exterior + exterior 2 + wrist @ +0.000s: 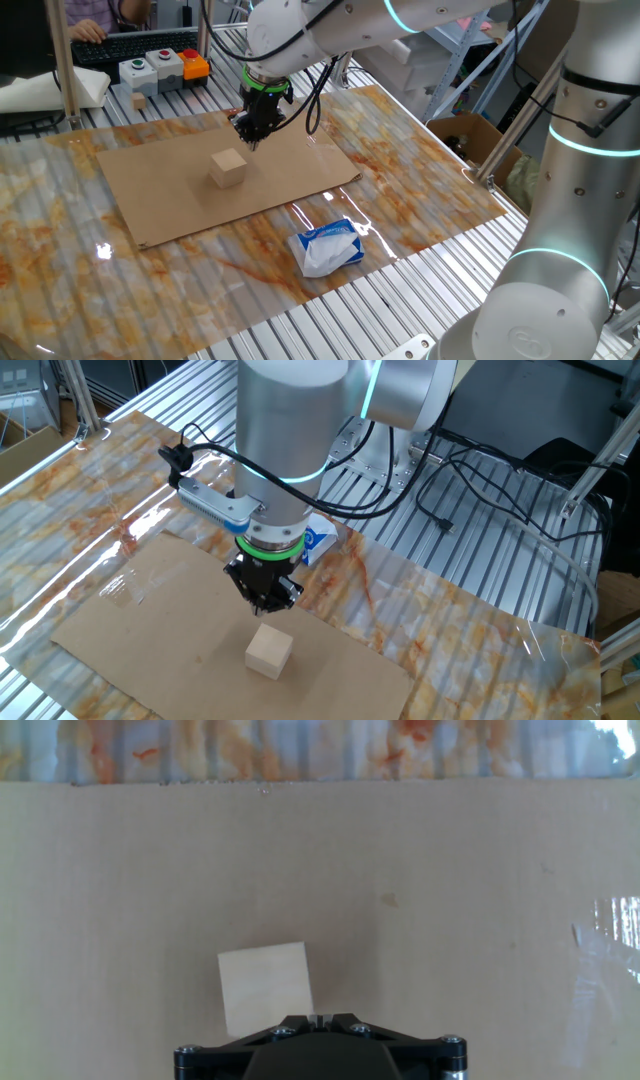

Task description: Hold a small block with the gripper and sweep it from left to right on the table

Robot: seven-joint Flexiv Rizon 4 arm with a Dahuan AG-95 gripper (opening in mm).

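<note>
The small block (228, 167), a plain light-tan wooden cube, rests on the brown cardboard sheet (160, 205) on the marbled table (420, 190). The gripper (250, 138), black with a green ring, hangs well above the cardboard near the block, not touching it. Its fingers are closed together and hold nothing. In the other fixed view the gripper (268, 603) hovers above and slightly left of the block (269, 651). In the hand view the block (265, 988) lies just left of the closed fingertips (320, 1018), its near edge hidden by the gripper body.
A white-and-blue soft packet (325, 247) lies on the table near the front right of the cardboard. A button box (160, 68) and a tiny tan block (138, 101) sit at the far left edge. An open cardboard box (465, 135) stands off the table's right side.
</note>
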